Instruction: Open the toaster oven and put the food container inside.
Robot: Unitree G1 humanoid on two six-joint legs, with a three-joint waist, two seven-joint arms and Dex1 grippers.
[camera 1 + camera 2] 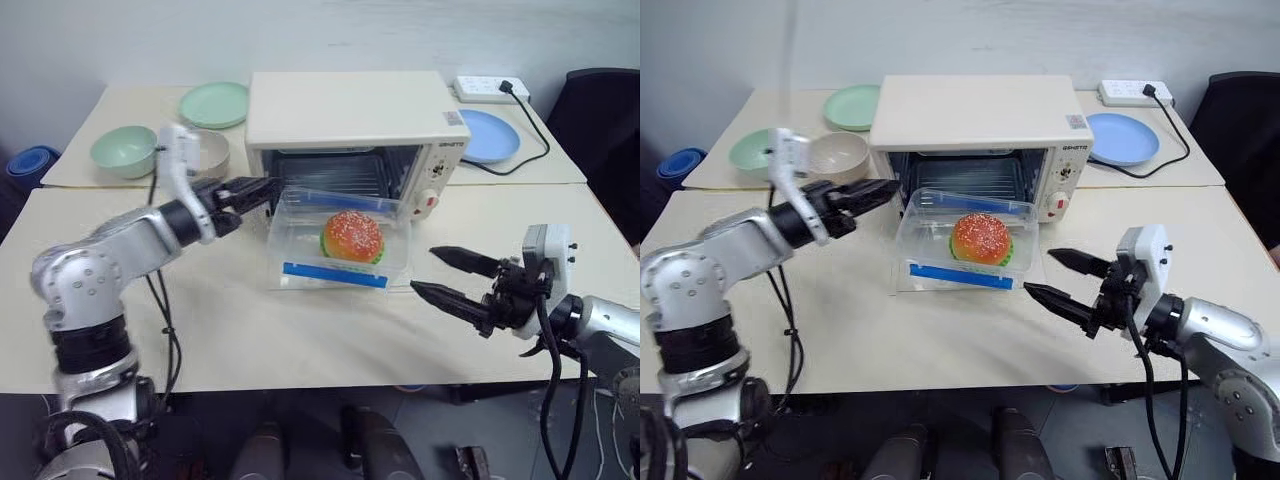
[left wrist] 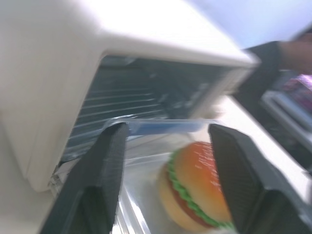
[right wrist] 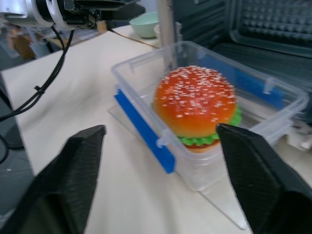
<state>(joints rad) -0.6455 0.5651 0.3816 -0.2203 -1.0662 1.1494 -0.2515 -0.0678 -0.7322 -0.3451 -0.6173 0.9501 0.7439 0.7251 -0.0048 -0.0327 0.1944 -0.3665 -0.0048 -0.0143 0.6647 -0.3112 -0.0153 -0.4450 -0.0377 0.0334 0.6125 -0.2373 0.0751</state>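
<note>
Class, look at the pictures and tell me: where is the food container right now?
In the head views the food container sits mid-table on the lowered glass door of the open toaster oven, just before its mouth, between the left gripper and right gripper.

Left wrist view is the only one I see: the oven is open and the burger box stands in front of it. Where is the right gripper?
Observer: The right gripper is open near the right front corner of the box, apart from it and holding nothing.
Operator: Is the box inside the oven?
Observer: Not yet. It sits on the lowered glass door, in front of the opening of the oven.
Operator: Does my left gripper touch the box?
Observer: The left gripper is at the box's far left corner, beside the oven's left edge. Whether it touches, I cannot tell.
</note>
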